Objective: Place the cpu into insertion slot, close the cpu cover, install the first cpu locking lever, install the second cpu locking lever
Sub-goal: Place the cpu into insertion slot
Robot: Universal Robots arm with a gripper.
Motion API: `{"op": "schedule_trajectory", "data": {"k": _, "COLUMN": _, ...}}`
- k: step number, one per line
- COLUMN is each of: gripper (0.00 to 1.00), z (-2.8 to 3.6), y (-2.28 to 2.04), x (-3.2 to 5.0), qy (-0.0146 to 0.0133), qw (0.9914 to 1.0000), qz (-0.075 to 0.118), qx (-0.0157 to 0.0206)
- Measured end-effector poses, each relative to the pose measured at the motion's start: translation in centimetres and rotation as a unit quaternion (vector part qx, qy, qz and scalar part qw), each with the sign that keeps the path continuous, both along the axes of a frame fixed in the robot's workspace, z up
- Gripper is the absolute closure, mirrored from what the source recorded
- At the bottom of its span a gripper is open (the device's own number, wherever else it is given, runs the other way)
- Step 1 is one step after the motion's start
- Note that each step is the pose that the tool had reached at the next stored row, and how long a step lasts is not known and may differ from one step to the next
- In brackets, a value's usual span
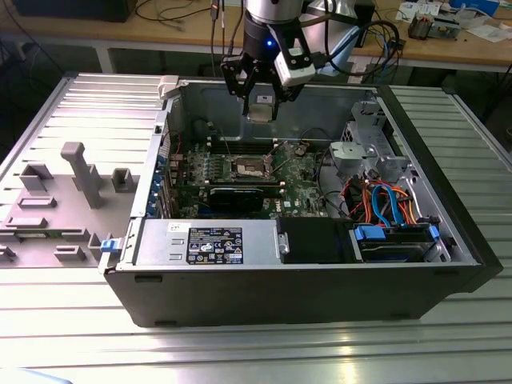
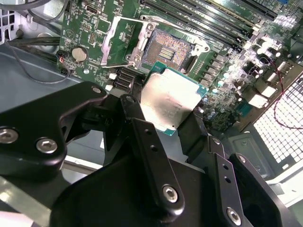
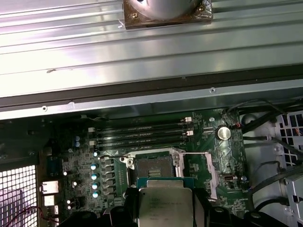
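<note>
**State.** The fingers (image 2: 137,125) are closed on two opposite edges of the cpu (image 2: 173,101), with its metal top facing the wrist cameras. In the exterior view the chip hangs above the open case (image 1: 320,280), well clear of the board. The case lies on the surface (image 1: 240,352). In the second wrist view the slot (image 2: 168,52) stands bare and apart from the chip, with the cover (image 2: 118,42) swung open beside it.

**Step in hand, as I judge it:** carrying the cpu to the slot. To do this well I would:
- centre the chip over the slot and square its edges to the rim;
- hold it level;
- lower it straight without sliding, so the contacts are not scraped;
- confirm the open cover is out of the path.

**Not readable.**
- I cannot make out the chip's underside, its corner marker or the slot's keying notches.
- In the first wrist view the fingers hide the chip's near edge.
- I cannot tell the two levers from the cover frame.
</note>
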State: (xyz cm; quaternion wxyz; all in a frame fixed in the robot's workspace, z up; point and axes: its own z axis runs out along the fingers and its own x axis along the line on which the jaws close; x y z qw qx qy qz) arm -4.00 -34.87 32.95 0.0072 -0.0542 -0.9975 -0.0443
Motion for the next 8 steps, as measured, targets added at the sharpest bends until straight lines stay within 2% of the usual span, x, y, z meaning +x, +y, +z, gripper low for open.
{"op": "schedule_trajectory", "data": {"k": 8, "gripper": 0.45, "z": -0.03, "y": 0.00, "x": 0.00, "qy": 0.0000, "qw": 0.99989, "qz": -0.015, "qx": -0.0012}}
